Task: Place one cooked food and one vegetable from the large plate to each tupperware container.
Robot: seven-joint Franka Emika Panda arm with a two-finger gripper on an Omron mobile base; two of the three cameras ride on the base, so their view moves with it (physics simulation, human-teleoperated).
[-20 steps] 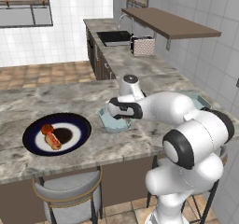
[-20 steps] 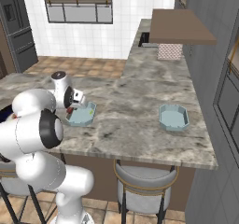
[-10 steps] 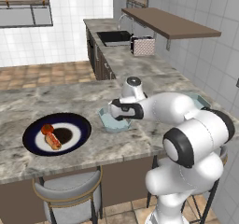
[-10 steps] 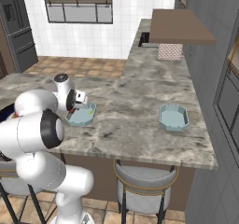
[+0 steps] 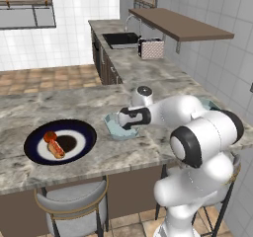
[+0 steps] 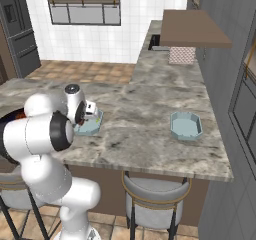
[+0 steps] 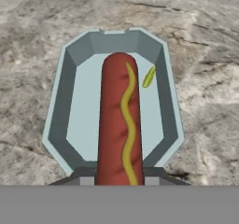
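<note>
The gripper (image 5: 124,123) hangs low over the near tupperware container (image 5: 117,130) at the middle of the marble counter (image 5: 148,88). In the hand view a reddish sausage (image 7: 118,125) with a wavy yellow stripe runs up from between the fingers over the tub's floor (they seem to be pinching it, though the tips are cut off at the bottom edge). A tiny pale-green piece (image 7: 148,77) lies in the tub just right of the sausage. The second container (image 6: 186,126) sits well apart to the right. On the large plate (image 5: 34,137), left, rest a red ball (image 5: 49,136) and a sausage in a bun (image 5: 56,149).
</note>
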